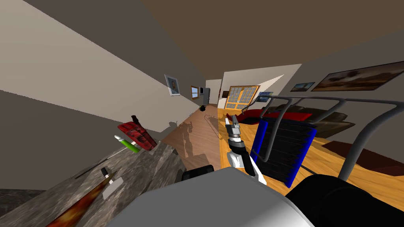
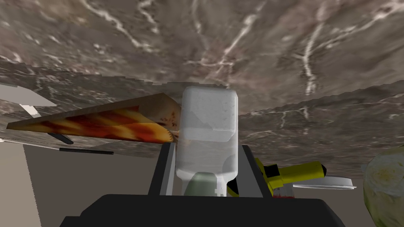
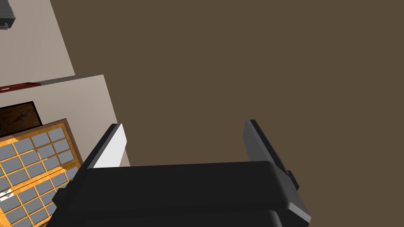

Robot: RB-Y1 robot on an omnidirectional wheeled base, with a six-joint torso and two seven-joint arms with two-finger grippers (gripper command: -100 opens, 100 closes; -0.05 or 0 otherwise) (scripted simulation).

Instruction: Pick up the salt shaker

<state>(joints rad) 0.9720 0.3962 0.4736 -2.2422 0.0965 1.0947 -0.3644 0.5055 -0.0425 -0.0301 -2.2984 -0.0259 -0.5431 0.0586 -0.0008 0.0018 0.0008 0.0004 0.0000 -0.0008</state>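
Between the two fingers of the left gripper (image 2: 208,149): one salt shaker (image 2: 209,126), pressed on both sides, so this hand is clamped on it. Shaker is whitish and partly see-through. No label, brand or writing legible on it.

Orientation: long axis runs along the fingers. The blocky, opaque white end points away from the gripper's body, toward the marbled counter (image 2: 276,47). The clearer, narrower part sits low between the fingers. Cannot tell whether the far end touches the counter.

Count near the shaker, left wrist view:
- 1 wedge-shaped slice (image 2: 102,124), brown edge, red and orange streaks, just beside the shaker
- 1 yellow object (image 2: 296,173) with a black band and a black tip, on the other side of the fingers
- 1 pale, leafy round item (image 2: 384,185), cut off by the picture's edge

Count on the counter, head view:
- 1 red mottled object (image 1: 137,135)
- 1 green item with a white tip (image 1: 128,144), touching it

Right gripper (image 3: 184,124): fingers spread wide, nothing between them, raised over the wooden floor.
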